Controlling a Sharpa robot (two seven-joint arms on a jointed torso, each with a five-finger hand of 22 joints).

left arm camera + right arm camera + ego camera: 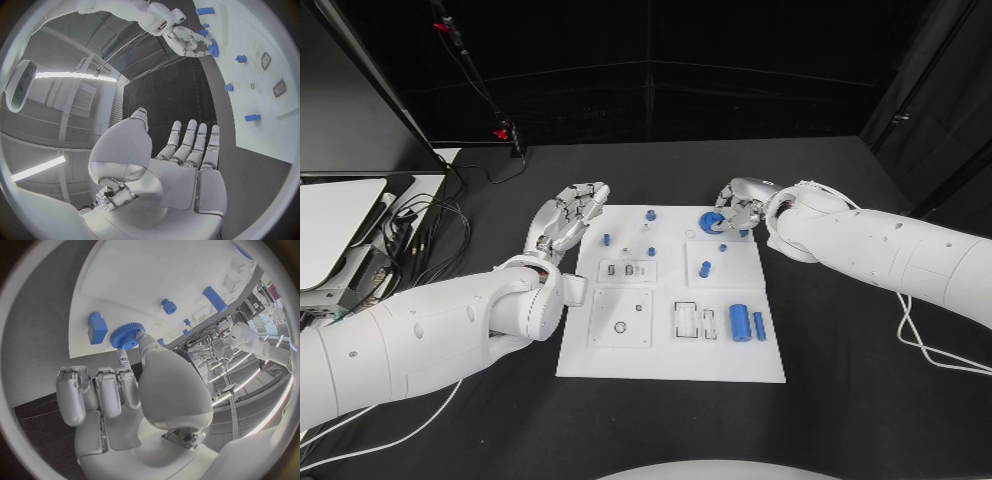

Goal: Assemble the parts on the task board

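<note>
Right hand [740, 203] is at the far right corner of the white task board [672, 360], pinching a blue toothed gear [713, 222] between its thumb and a fingertip; the right wrist view shows the gear [127, 335] caught at the fingertips just over the board's far edge, with a small blue block [97, 327] beside it on the board and the hand's other fingers [99, 390] curled in. Left hand [568, 222] lies off the board's far left edge over the black table [862, 400], released and holding nothing, its fingers [190, 142] straight and slightly spread in the left wrist view.

On the board, a small blue peg [606, 239] stands near the left hand, and two more small blue pieces [651, 215] sit farther in. A short blue pin [705, 268] lies in the middle right area. Toward the near right, a large blue cylinder [738, 322] lies beside a thinner blue rod [759, 325], close together. Cables [423, 235] trail across the table at far left.
</note>
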